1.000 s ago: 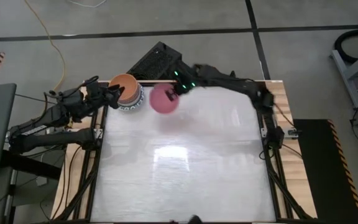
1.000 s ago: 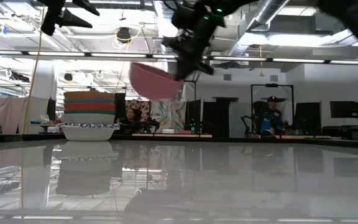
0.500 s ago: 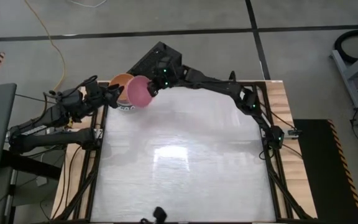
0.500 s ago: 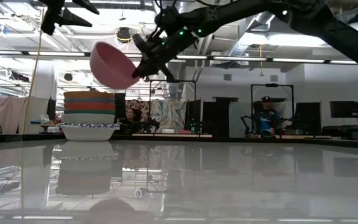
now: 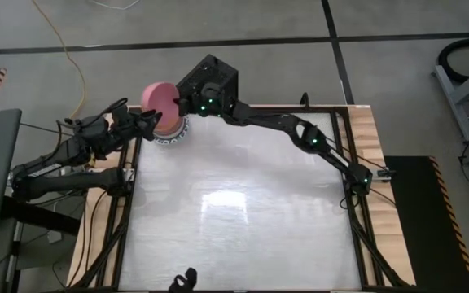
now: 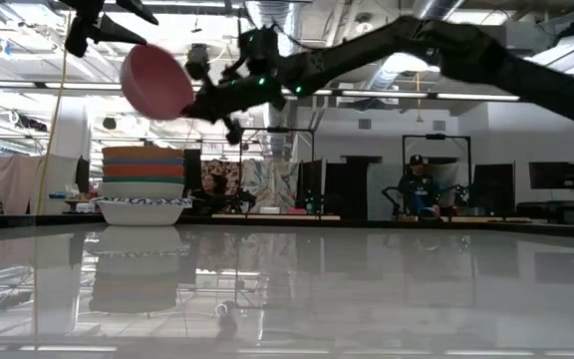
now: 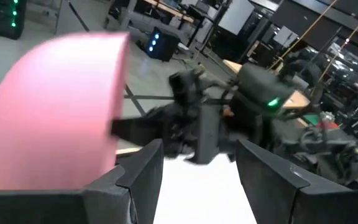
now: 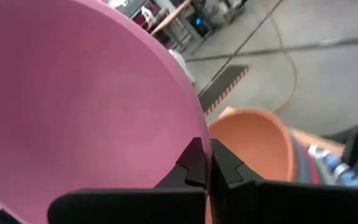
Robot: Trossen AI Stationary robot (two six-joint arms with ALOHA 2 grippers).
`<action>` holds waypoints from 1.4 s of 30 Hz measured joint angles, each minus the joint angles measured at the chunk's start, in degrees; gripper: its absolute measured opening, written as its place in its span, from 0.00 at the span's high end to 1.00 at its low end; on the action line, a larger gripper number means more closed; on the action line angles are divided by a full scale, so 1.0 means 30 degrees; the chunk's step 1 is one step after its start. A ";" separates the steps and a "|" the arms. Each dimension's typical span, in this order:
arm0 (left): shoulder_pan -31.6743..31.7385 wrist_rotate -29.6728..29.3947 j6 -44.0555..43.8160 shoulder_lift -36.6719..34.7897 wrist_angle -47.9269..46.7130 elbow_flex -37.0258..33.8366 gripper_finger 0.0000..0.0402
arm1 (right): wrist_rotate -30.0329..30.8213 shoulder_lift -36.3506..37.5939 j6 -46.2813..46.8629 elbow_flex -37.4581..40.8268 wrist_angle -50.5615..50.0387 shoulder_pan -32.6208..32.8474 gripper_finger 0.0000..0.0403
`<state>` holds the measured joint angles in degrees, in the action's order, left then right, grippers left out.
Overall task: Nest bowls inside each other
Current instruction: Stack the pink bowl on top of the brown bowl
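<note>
One pink bowl [image 6: 155,80], pinched by the right hand [image 5: 179,104], hangs tilted above one bowl stack [image 6: 143,185]; the left hand [image 5: 151,120], spread, waits beside the stack.

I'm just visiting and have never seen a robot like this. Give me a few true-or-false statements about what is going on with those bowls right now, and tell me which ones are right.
1. The right gripper holds the pink bowl in the air. True.
2. The pink bowl already sits nested in the stack of bowls. False: it hangs tilted above the stack, not touching it.
3. The top bowl of the stack is the orange bowl. True.
4. The left gripper grips the pink bowl too. False: it waits open beside the stack, holding nothing.
5. The stack stands in the middle of the table. False: it stands at a far corner, by the left arm.
</note>
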<state>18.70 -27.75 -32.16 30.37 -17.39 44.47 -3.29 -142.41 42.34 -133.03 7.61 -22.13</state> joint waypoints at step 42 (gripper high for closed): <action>-0.0007 -0.1530 -0.0915 0.0663 -0.5249 -0.0189 0.53 | -0.0914 -0.0798 -0.0558 -0.0657 -0.1671 -0.0267 0.63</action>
<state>18.68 -32.34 -34.91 32.36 -33.14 43.90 -6.03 -144.80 40.66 -135.00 2.59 -22.93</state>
